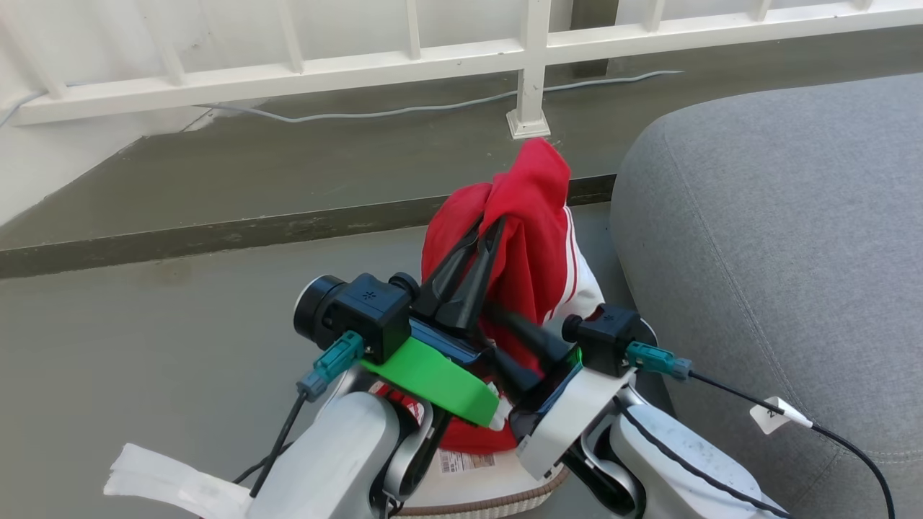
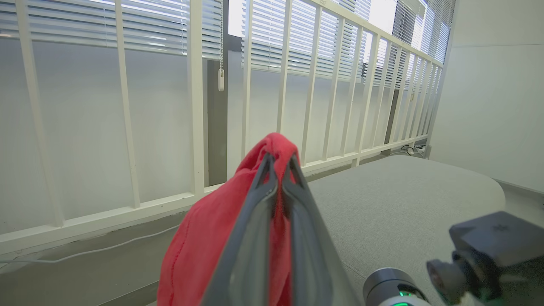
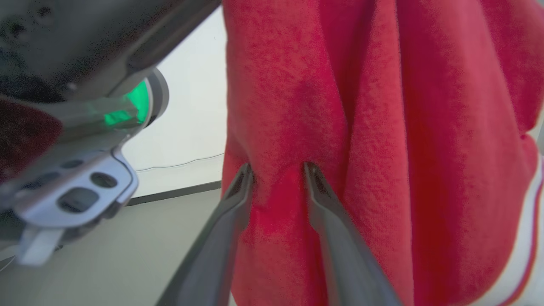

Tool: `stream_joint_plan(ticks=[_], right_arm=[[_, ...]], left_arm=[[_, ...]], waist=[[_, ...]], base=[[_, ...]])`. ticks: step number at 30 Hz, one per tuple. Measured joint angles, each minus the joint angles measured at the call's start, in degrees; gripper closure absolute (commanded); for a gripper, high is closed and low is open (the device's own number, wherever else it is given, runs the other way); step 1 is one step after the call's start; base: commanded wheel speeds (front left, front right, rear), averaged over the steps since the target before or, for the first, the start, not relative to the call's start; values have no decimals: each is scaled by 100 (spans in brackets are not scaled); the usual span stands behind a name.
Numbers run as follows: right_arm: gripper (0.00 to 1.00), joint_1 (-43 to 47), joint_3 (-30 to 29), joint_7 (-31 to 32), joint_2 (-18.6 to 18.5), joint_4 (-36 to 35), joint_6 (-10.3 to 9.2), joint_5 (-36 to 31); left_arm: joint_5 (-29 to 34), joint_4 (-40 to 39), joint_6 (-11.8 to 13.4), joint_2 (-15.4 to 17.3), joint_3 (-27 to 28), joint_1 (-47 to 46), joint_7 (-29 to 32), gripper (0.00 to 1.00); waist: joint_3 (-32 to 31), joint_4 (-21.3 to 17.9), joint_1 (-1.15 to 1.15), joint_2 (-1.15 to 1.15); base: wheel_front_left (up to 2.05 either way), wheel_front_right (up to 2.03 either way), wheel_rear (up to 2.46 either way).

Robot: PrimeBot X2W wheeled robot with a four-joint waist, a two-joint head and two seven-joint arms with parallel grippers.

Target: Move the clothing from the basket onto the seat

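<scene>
**Head view:** the left tool is clamped on a bunched peak of the clothing. The red fabric is drawn up tall, w/ its lower end down in the basket beneath the tool's wrist. The seat lies close on the tool's right. The garment's long axis runs approx along the tool's fingers, w/ the pinched end at the tips and the white-striped side facing the seat.

**Left wrist view:** the fingers are closed tight, w/ a red fold squeezed between them and poking just past the tips. The rest drapes down on the tool's left. The seat spreads ahead and right of the tips.

**Right wrist view:** the right tool has both tips pressed into the hanging fabric, w/ a ridge of cloth between them. The jaws stand part-way apart, so whether it's pinching yet can't be told. Folds run lengthwise past the tips, and white trim sits off to the tool's right.

**Judgement:** the step in hand is prob lifting this piece clear. It's best to take the 2nd hold on a thick fold, not one layer. Then raise until the tail clears the basket rim and swing right over the seat before letting go. Otherwise the tail may snag & tip the basket.
</scene>
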Motion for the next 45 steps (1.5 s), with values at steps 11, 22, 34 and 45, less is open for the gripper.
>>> stream_joint_plan(ticks=[11, 22, 34, 45], right_arm=[[100, -76, 90, 0, 18, 124, 0, 136], [100, -255, -485, 1, -261, 144, 0, 135], [100, -350, -1043, 1, -566, 232, -18, 131], [100, -545, -1500, 1, -769, 220, -66, 121]], left_arm=[[-8, -2, 0, 0, -11, 0, -1, 100], [-52, -59, 0, -3, -29, 0, -1, 0], [58, -151, -111, 286, -256, 5, 57, 0], [302, -149, -204, 504, -625, 236, 304, 0]], waist=[[-21, -7, 0, 0], [-36, -53, 0, 0], [-34, -177, 0, 0], [53, -538, 0, 0]], base=[[0, 0, 0], [0, 0, 0], [0, 0, 0], [0, 0, 0]])
